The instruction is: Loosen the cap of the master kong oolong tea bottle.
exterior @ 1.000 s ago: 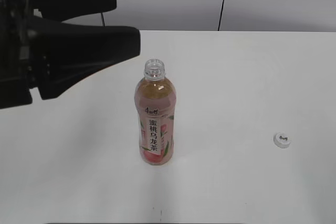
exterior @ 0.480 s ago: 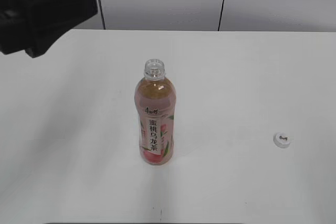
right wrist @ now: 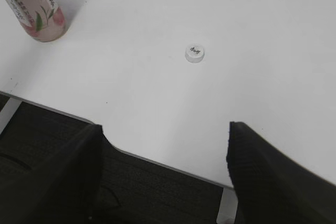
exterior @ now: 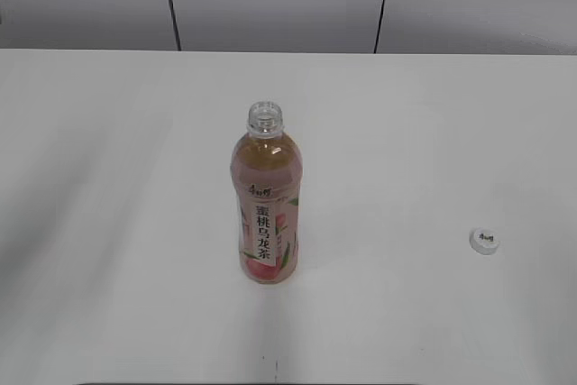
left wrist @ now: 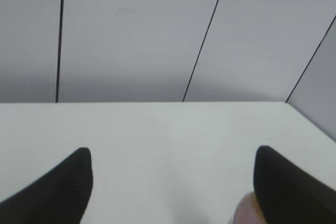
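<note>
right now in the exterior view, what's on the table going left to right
master kong oolong tea bottle, standing upright with its neck open → cap, lying apart on the white table.

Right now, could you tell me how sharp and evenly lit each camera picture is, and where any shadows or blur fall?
Exterior view: even, soft light; the bottle and cap are sharp, with faint shadows on the table. Left wrist view: the left gripper fingers are blurred, and a pinkish blur sits at the bottom edge. Right wrist view: cap and label are fairly sharp; the right gripper fingers are soft-edged.
</note>
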### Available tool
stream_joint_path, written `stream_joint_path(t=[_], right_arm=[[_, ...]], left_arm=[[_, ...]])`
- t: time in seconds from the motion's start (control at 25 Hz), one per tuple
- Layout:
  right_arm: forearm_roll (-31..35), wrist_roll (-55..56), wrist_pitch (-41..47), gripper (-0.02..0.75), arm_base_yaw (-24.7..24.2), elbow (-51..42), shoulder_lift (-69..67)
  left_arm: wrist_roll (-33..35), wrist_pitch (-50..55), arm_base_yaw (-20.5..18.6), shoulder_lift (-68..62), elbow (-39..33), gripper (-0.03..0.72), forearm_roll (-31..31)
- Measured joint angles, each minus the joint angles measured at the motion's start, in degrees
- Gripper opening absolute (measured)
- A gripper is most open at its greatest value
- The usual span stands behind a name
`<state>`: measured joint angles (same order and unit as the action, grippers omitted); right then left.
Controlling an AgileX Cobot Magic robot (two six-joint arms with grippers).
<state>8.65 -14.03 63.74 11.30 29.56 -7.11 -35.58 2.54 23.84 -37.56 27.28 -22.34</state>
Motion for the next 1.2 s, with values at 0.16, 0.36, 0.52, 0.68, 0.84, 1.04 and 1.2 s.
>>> stream_joint_path(t=[0.16, 0.36, 0.52, 0.68, 0.84, 1.04, 1.2], right_arm=[[0.00, 0.00, 0.00, 0.554, 0.00, 0.00, 0.00], [0.00, 0.00, 0.00, 0.554, 0.00, 0.00, 0.00], [0.00, 0.00, 0.00, 0.554, 0.00, 0.00, 0.00], [0.00, 0.00, 0.00, 0.554, 0.00, 0.00, 0.00], [0.00, 0.00, 0.00, 0.554, 0.00, 0.00, 0.00], [0.00, 0.00, 0.00, 0.554, 0.00, 0.00, 0.00], [0.00, 0.00, 0.00, 0.554, 0.00, 0.00, 0.00]], left_arm=[[14.27, 13.48, 2.51, 7.31, 0.00, 0.566, 13.08], [26.51, 30.85, 3.51, 16.03, 2.94, 0.563, 22.34], [33.82, 46.26, 3.51, 21.11, 7.39, 0.562, 24.17], [36.05, 58.77, 3.51, 23.70, 7.74, 0.562, 24.05], [36.29, 64.50, 3.51, 26.01, 7.74, 0.559, 22.80], [36.41, 59.09, 3.51, 28.29, 5.86, 0.554, 22.34], [36.41, 56.63, 3.51, 28.56, 4.89, 0.543, 22.34]])
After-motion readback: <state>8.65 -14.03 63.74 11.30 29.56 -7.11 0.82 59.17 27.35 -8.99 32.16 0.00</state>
